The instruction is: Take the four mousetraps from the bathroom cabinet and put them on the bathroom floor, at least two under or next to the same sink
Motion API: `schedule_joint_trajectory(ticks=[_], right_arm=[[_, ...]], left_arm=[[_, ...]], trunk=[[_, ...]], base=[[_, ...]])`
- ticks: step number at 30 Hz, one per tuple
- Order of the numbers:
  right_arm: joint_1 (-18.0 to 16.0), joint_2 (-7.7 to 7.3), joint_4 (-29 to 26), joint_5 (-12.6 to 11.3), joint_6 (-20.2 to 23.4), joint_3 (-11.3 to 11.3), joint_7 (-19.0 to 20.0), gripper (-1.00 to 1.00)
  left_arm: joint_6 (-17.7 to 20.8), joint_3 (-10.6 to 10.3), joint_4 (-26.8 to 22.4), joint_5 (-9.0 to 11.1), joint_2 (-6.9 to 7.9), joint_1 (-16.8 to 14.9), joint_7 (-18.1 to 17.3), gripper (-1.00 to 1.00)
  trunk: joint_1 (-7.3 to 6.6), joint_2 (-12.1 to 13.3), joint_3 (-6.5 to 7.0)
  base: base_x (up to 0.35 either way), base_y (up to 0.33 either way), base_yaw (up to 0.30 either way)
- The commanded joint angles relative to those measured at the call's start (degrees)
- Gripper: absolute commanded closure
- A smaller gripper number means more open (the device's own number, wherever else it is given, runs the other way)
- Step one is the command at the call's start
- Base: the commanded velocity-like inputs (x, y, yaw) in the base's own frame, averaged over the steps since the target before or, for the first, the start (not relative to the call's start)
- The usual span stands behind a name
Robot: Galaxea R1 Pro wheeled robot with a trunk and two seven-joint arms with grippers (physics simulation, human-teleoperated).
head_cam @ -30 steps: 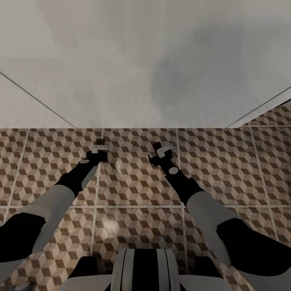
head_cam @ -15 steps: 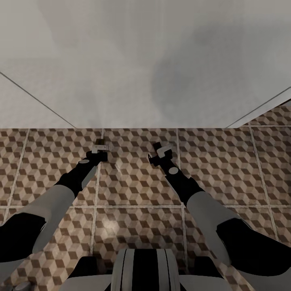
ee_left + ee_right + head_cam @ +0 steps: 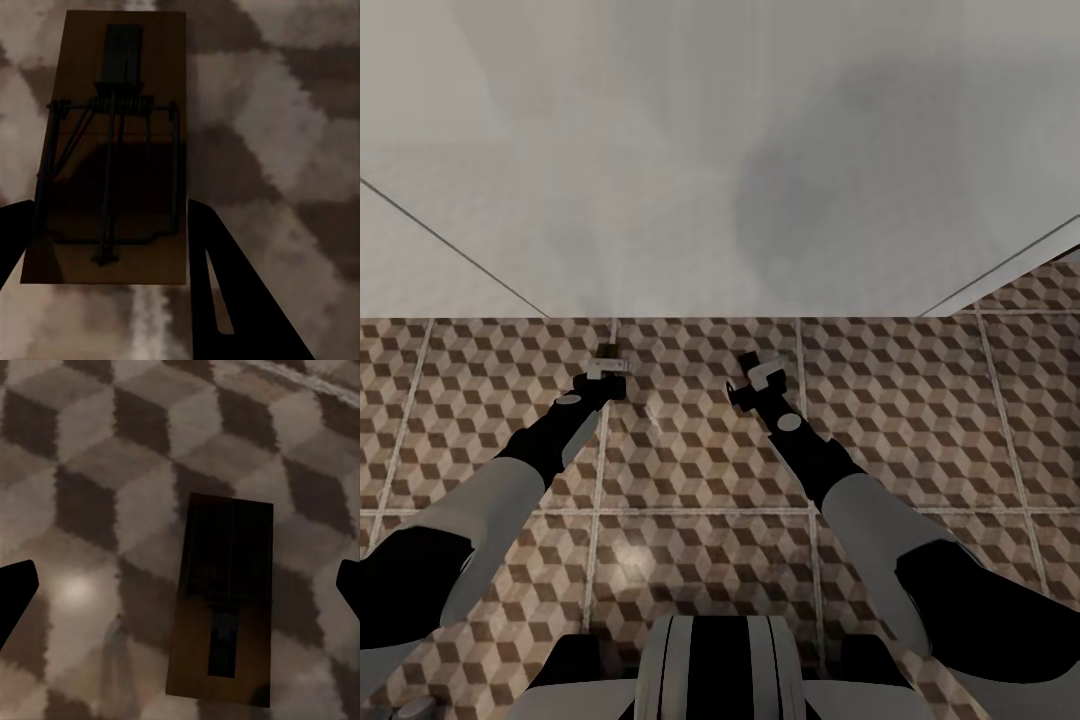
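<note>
Both arms reach down toward the bathroom floor [image 3: 690,470], close to where the patterned tiles meet a pale wall [image 3: 660,150].

The left gripper [image 3: 112,247] has its jaws closed against the long edges of a mousetrap [image 3: 105,150]. The board's long axis runs along the fingers, its dark plate at the far end.

The right gripper [image 3: 180,585] has its jaws spread wide and holds nothing. A second mousetrap [image 3: 223,596] lies flat on the tiles between them, its long axis also running away from the camera.
</note>
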Motion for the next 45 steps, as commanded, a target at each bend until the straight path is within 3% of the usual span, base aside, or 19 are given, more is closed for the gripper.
schedule_joint_trajectory(ticks=[1,11,12,45], right_arm=[[-0.04,0.0,0.07,0.49,-0.09,0.15,-0.33,-1.0],[-0.04,0.0,0.07,0.51,-0.09,0.15,-0.33,-1.0],[-0.04,0.0,0.07,0.51,-0.09,0.12,-0.33,-1.0],[-0.04,0.0,0.07,0.51,-0.16,0.06,-0.33,-1.0]], left_arm=[[0.32,-0.48,-0.15,0.45,0.08,0.0,0.35,1.0],[0.31,-0.51,-0.15,0.44,0.07,0.0,0.35,1.0],[0.31,-0.52,-0.15,0.44,0.06,0.0,0.35,-1.0],[0.39,-0.5,-0.15,0.45,0.0,0.0,0.35,-1.0]], trunk=[[-0.01,-0.01,-0.02],[-0.01,-0.01,-0.02],[-0.01,-0.01,-0.02],[-0.01,-0.01,-0.02]], base=[[0.0,0.0,0.0],[0.0,0.0,0.0],[0.0,0.0,0.0],[-0.012,0.0,0.0]])
